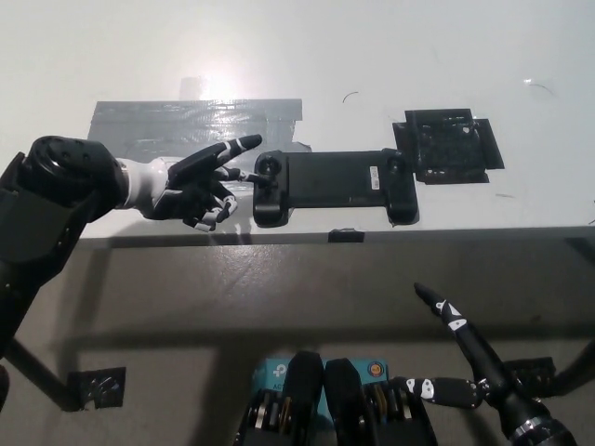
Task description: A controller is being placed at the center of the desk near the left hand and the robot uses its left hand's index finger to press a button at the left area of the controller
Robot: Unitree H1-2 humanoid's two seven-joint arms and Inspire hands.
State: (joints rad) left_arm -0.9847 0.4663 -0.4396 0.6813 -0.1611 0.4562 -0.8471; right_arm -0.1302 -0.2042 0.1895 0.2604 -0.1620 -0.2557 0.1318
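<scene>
Black plastic, our controller [333,184] lies flat near the middle of the white desk [390,56], close to its near edge. Our left hand [197,184] sits just left of it, grasping nothing: one finger points right with its tip at the controller's left end, another digit stretches out above it, the others curled. Our right hand [460,358] rests low at the near right, fingers spread, holding nothing.
</scene>
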